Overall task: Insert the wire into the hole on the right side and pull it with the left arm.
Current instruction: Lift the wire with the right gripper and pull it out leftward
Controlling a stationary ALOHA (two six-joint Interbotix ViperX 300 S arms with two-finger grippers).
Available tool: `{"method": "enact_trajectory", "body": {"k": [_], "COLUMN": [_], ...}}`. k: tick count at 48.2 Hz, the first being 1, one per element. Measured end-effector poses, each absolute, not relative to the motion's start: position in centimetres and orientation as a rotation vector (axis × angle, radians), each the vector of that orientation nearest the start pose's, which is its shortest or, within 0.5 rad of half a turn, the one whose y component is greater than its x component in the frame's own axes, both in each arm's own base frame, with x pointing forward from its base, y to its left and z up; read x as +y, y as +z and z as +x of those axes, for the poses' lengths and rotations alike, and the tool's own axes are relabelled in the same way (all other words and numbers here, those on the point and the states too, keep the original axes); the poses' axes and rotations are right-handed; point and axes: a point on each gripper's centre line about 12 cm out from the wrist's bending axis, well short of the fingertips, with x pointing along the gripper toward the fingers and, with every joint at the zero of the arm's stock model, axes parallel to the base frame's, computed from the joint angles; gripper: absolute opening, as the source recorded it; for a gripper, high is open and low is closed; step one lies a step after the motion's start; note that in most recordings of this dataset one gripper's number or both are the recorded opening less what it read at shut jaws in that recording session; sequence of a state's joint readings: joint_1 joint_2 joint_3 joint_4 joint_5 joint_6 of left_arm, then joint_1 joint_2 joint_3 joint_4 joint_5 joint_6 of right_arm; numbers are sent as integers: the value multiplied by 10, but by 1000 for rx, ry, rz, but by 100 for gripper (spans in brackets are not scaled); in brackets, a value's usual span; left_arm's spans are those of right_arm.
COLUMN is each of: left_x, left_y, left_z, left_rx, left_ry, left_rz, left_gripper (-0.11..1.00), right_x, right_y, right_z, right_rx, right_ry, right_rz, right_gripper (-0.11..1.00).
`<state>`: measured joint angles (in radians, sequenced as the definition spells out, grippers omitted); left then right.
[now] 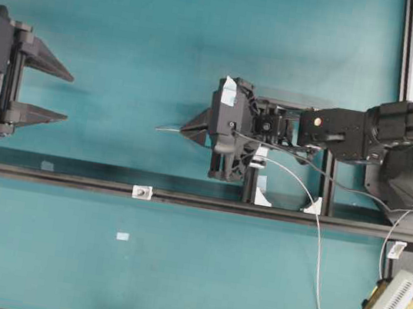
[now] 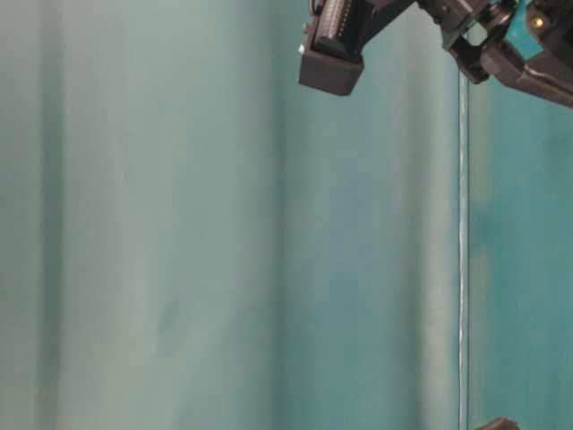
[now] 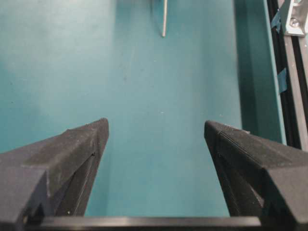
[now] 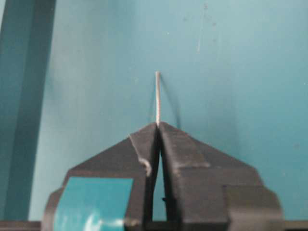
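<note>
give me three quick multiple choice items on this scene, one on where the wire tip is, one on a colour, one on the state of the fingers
1. The wire tip sticks out:
A. past the right gripper fingertips
B. between the left fingers
C. through the hole

2. The table is:
A. white
B. teal
C. red

3. The left gripper fingers are:
A. pinched on the wire
B. shut on nothing
C. spread apart

Answers: 1 A, a short end pokes beyond the closed right tips. 2 B, teal in every view. 3 C, a wide gap shows between them.

Right gripper (image 4: 158,126) pinched shut, fingertips meeting, reaching toward centre — left gripper (image 1: 54,93) wide open, parked well apart at left.
</note>
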<state>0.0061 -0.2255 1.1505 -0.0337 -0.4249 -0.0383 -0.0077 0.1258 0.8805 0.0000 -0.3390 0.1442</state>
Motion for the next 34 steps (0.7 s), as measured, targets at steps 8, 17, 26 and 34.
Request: {"method": "enact_trajectory", "body": {"k": [8,17,26,34], "left_x": [3,3,3,3], "left_y": [136,136,136,137], "left_z": [275,275,275,275], "left_rx": [499,499,499,498], "left_ry": [37,37,37,37], "left_rz": [-66,-66,-66,-66], "left_gripper": [87,87,87,87], "right_x": [-3,-3,-3,-3], "right_y": [90,90,90,97], "right_z": [350,350,350,350], "right_rx": [667,667,667,656], "right_ry": [-56,-55,-56,-55], "right_rz": [141,140,141,141], "right_gripper": [-7,-8,-8,-8]}}
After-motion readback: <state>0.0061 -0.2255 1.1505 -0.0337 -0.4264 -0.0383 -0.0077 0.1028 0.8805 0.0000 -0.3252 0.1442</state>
